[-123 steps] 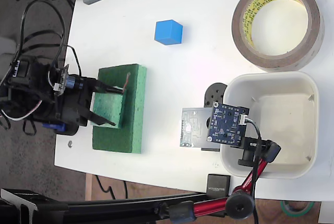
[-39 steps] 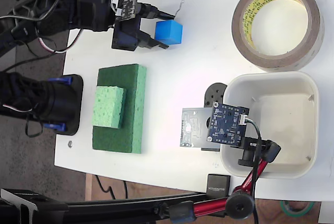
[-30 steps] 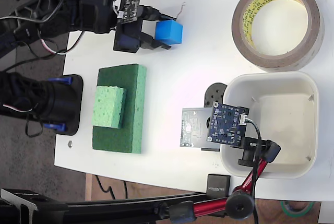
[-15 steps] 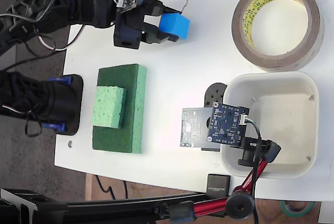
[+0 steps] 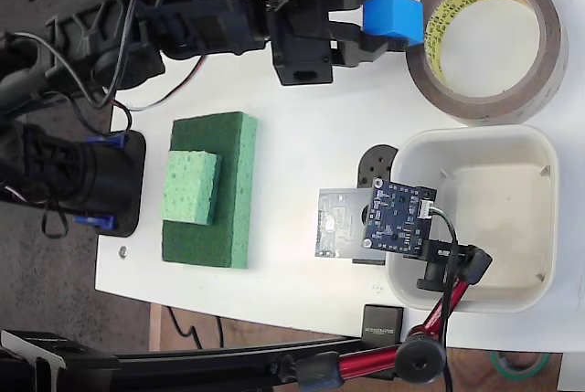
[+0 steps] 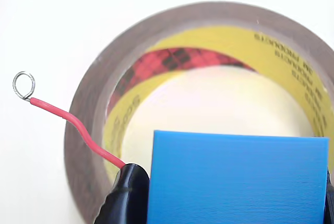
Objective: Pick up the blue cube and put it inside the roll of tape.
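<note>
The blue cube (image 5: 393,17) hangs above the table at the left rim of the roll of tape (image 5: 546,49), a wide brown ring with a yellowish printed core. My gripper (image 5: 388,19) is shut on the cube, its black fingers (image 5: 352,52) above and below it in the fixed view. In the wrist view the blue cube (image 6: 237,177) fills the lower middle between the two black fingers (image 6: 125,195). Behind it lies the roll of tape (image 6: 88,125) with its big round hole. A red wire with a ring (image 6: 24,86) sticks out from the left finger.
A white tub (image 5: 475,218) stands below the tape roll, with a dark blue circuit board (image 5: 398,217) on a red stand at its left edge. A green sponge block (image 5: 210,189) lies at the table's left. The table edge runs along the left and bottom.
The gripper closed on the cube, lifted it and carried it right, from mid-table to the tape roll's left rim.
</note>
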`<state>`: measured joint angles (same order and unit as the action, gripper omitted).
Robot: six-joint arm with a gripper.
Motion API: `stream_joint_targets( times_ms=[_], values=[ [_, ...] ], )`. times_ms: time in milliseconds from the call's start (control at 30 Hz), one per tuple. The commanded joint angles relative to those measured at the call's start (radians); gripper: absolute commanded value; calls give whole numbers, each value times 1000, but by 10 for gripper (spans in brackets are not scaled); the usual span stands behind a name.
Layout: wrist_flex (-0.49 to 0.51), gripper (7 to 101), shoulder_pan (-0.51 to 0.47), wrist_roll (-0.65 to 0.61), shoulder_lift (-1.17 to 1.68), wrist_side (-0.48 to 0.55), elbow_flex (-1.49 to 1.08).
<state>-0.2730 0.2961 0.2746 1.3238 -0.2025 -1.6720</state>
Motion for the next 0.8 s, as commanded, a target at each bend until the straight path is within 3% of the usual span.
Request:
stream_joint_targets(
  times_ms=[33,467,700,800],
  values=[
    [8,355,-18,-12,-58,35,74],
    [48,374,-67,-28,-235,101,249],
    [80,613,-71,-17,-270,123,264],
    [87,788,-71,-14,-272,130,265]
  ],
)
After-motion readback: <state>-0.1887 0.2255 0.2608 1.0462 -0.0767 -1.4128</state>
